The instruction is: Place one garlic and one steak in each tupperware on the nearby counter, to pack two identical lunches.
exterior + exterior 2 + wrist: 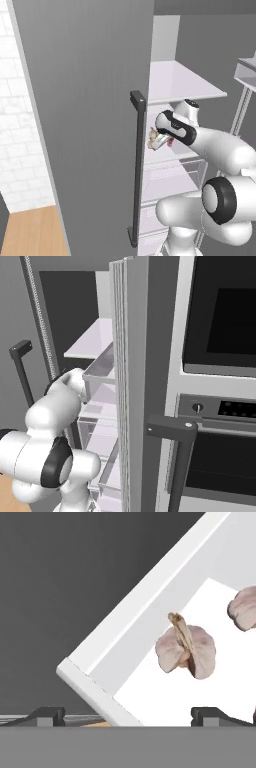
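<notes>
You are facing an open fridge with white shelves (185, 82), its tall grey door (85, 120) swung out on the left with a dark upright handle (137, 170). Your claw (127, 714) is released, jaws spread wide with nothing between them, reaching in over a white shelf. Just ahead of the fingertips lies a garlic bulb (186, 652), pinkish with its stem tilted up; a second garlic bulb (244, 608) sits further along, cut by the edge of the picture. From the left base camera the arm hides most of this, with a pale lump and some red beside the wrist. The right base camera instead shows an oven (220, 381) beside the fridge.
</notes>
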